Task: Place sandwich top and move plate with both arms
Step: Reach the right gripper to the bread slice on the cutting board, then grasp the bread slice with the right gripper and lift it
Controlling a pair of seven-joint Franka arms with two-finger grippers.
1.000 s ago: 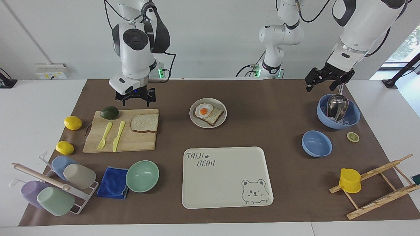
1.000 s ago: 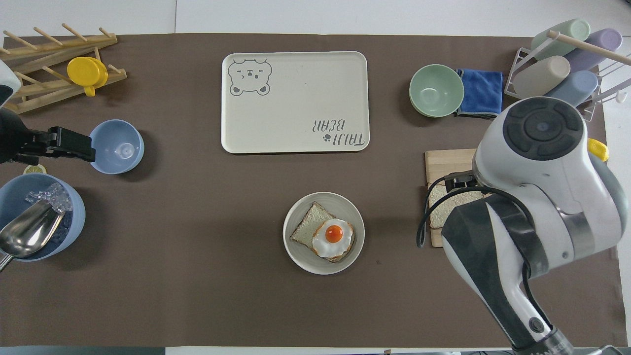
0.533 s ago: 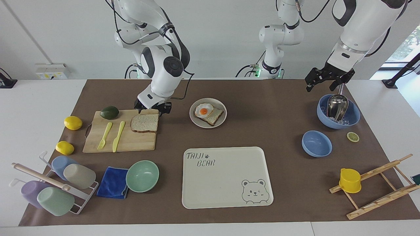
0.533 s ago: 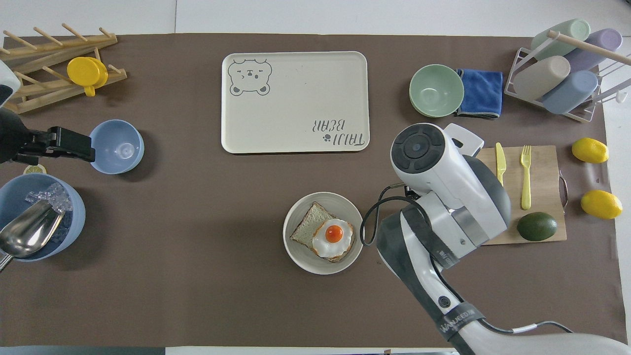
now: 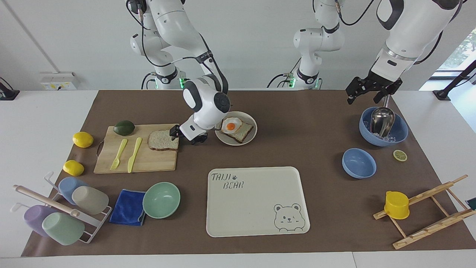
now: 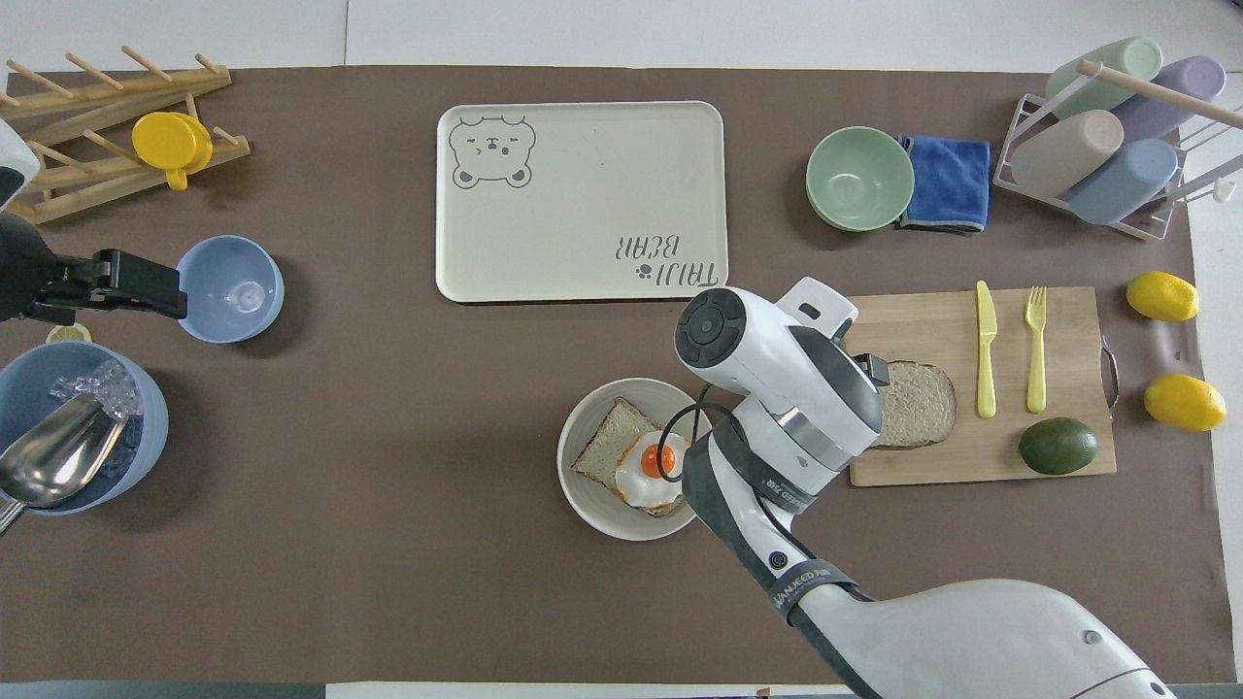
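Now, right claw (image 5: 185,135) spread at the sandwich top (image 5: 162,140)'s edge; left claw (image 5: 368,91) spread, waiting.

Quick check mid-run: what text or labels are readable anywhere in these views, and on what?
"TAIJI BEAR", with a paw mark after TAIJI: printed on the cream tray, which also carries a bear face drawing.
A line of white lettering on the right arm's black band, in the overhead view: too small to read with certainty.
No other readable words, numbers or signs.
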